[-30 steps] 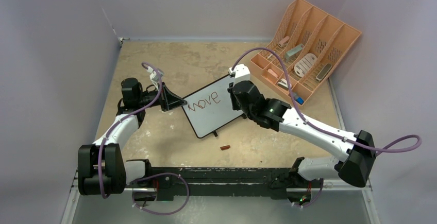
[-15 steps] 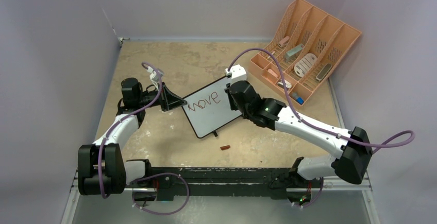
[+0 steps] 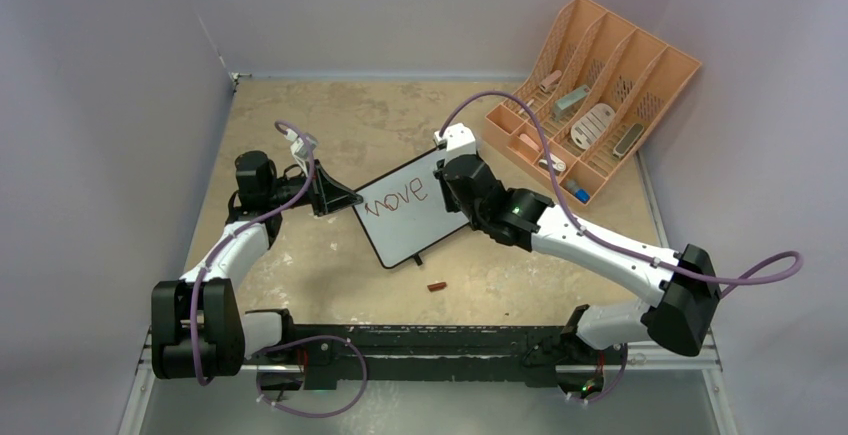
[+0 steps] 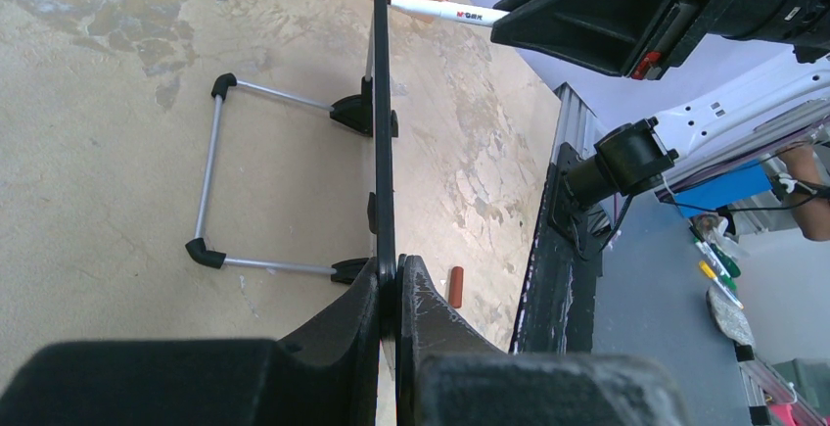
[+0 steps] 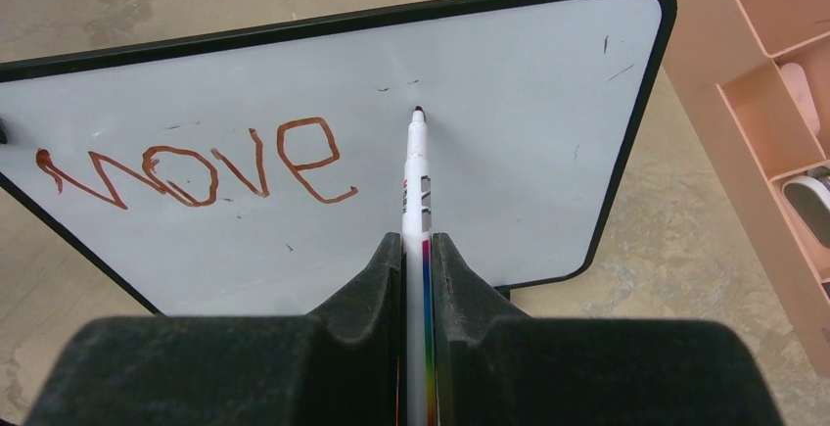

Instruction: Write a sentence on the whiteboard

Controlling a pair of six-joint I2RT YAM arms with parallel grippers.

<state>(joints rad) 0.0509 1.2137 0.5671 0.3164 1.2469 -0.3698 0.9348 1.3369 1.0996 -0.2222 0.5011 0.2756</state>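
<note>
Arms: two, the left arm (image 3: pixel 240 240) and the right arm (image 3: pixel 590 245).
Whiteboard: one whiteboard (image 3: pixel 412 207). It stands tilted on the desk (image 3: pixel 330 125) between the two arms, propped on its thin wire legs (image 4: pixel 210 176).
Left side: the left jaws are pinched tight on the edge of the whiteboard.
Right side: the right jaws are squeezed tight around one pen (image 5: pixel 419 181).
Pen tip: it points at the white face, just to the right of the last letter, and looks like it touches.
Writing: one word (image 5: pixel 196 166), "move", in four red-brown letters.
Cap: one small red-brown cap (image 3: pixel 437 286) lies on the desk near the front of the whiteboard, not touching it.
Organizer: one peach organizer (image 3: pixel 600 95) sits at the far right. Small things lie in its slots, too small to name.
Changed: since a second ago the right arm has slid a little to the left, further over the whiteboard.
Same: the word has no new letter. The left arm, the whiteboard and the cap have not moved.
</note>
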